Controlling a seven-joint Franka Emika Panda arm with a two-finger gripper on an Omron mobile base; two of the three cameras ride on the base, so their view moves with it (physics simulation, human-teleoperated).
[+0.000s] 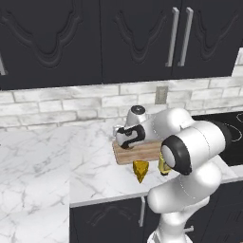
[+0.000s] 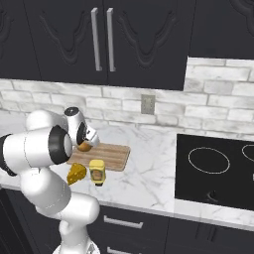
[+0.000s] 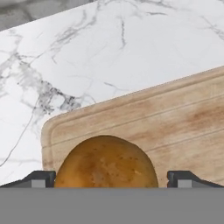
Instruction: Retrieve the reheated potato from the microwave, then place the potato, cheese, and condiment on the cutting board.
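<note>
The orange-brown potato (image 3: 105, 162) rests on the left end of the wooden cutting board (image 3: 175, 118), between my fingertips (image 3: 41, 178). My gripper (image 3: 111, 180) is open around it, with a small gap on the right side. From the right base view the potato (image 2: 84, 146) peeks out under the hand at the board's (image 2: 111, 156) left end. The yellow cheese wedge (image 2: 76, 173) and the yellow condiment bottle (image 2: 97, 171) stand on the counter just in front of the board. The cheese (image 1: 140, 171) lies in front of the board (image 1: 142, 153). The microwave is out of view.
A black cooktop (image 2: 218, 168) lies to the right of the board. A white brick wall with an outlet (image 2: 147, 104) runs behind, with dark cabinets above. The marble counter (image 1: 42, 161) stretches left, and its front edge is close to the cheese.
</note>
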